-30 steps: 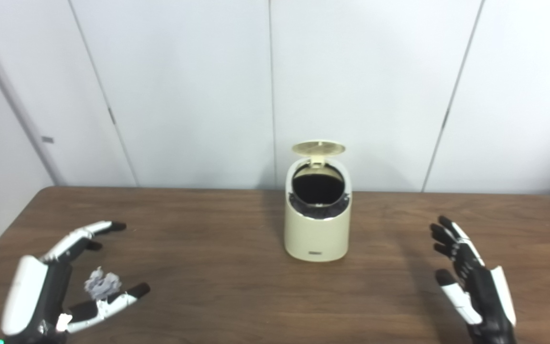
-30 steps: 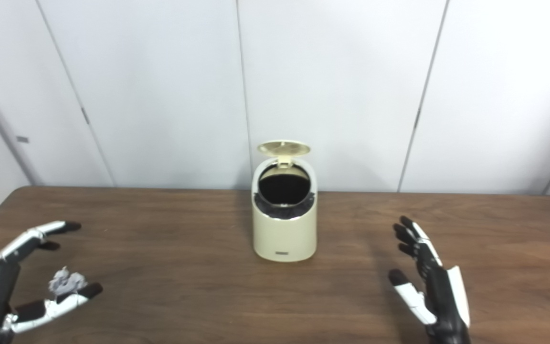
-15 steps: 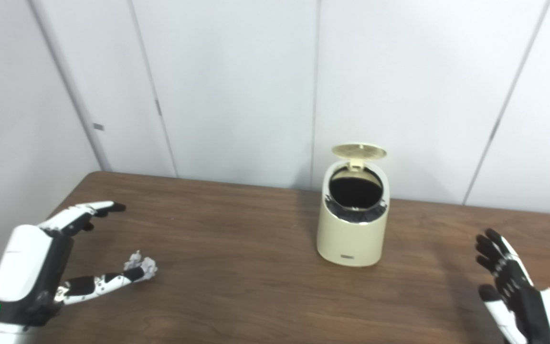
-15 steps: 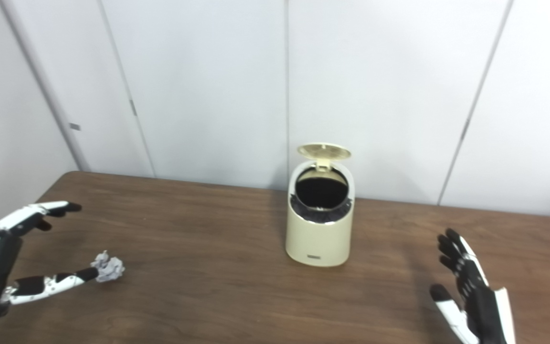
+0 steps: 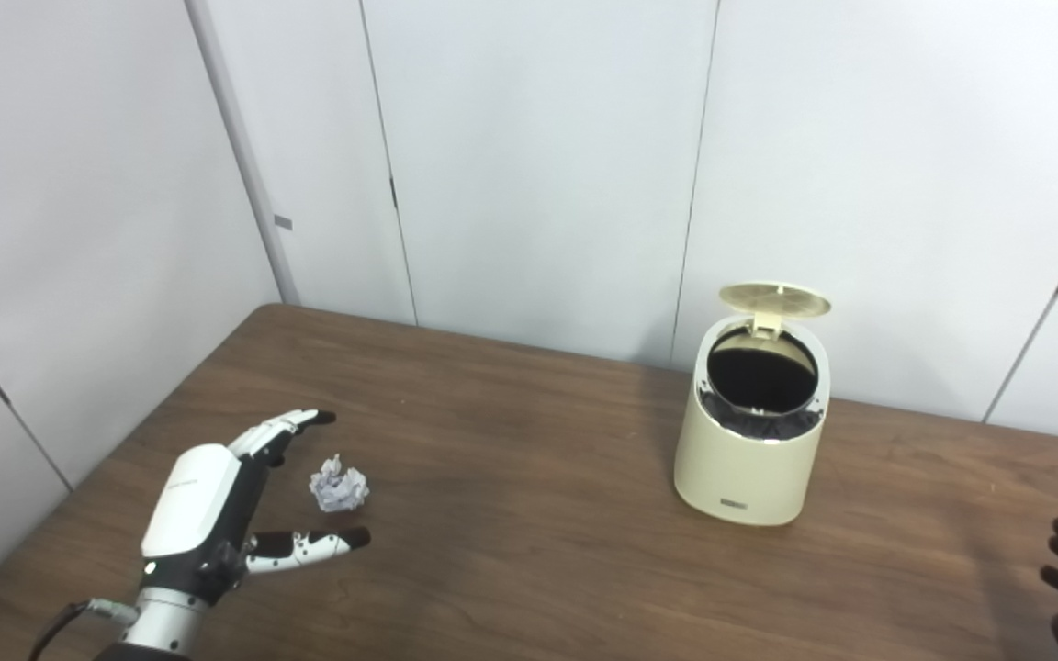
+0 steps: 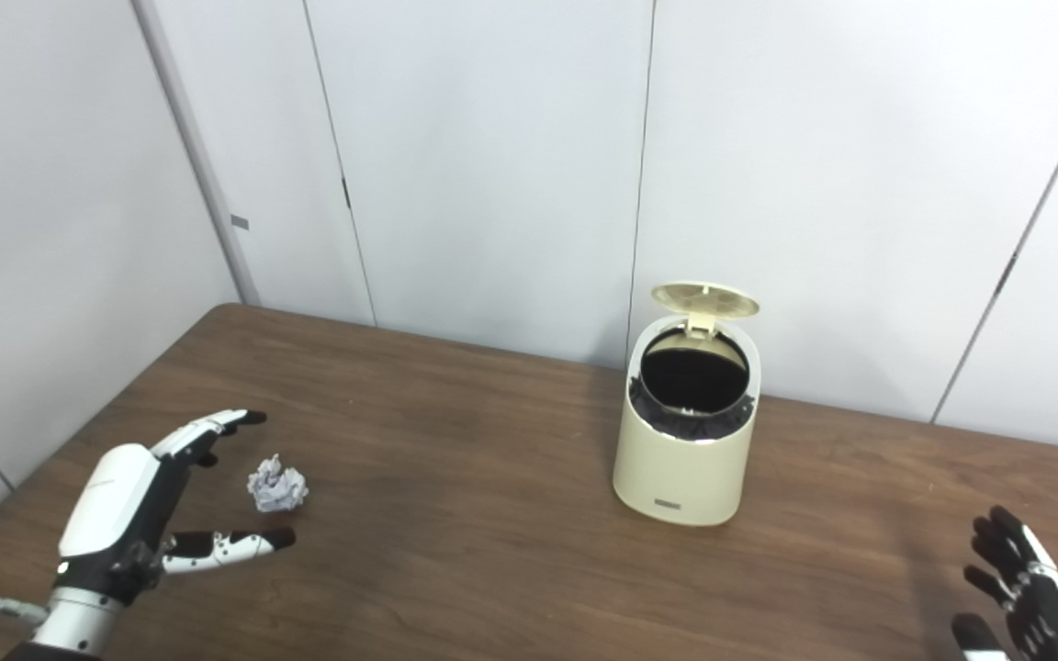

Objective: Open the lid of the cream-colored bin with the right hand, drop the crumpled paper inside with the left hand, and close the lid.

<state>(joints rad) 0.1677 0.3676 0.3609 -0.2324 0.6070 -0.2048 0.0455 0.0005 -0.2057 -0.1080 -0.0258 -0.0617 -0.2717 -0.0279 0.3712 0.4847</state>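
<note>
Pale grey wall panels (image 5: 538, 165) with thin vertical seams stand behind everything, meeting at a corner on the left. Below them a broad wooden desk (image 5: 511, 551) fills the lower half of both views, its dark brown grain running lengthwise.

Toward the right of the desk, near the back edge, stands the cream-colored bin (image 6: 683, 441), a smooth rounded cylinder of glossy plastic with a small dark label low on its front. Its round lid (image 6: 705, 298) is tipped up and back on a hinge at the rear, leaving the sloping mouth uncovered. A dark liner shows bunched around the rim, and the inside looks black; whether anything lies in it cannot be told.

The left robot hand (image 6: 139, 514), white shells over black parts, hovers low over the left front of the desk. It is released, holding nothing, with the upper fingers (image 5: 286, 427) stretched forward and the thumb spread apart below them.

The right robot hand (image 6: 1025, 597) shows only partly at the bottom right corner, its black fingers spread and empty, well apart from the bin.

The crumpled paper (image 5: 339, 486), a small white wrinkled ball, lies on the desk in the gap between the left fingers and thumb, touching neither as far as can be seen. Bare desk lies between it and the bin.
</note>
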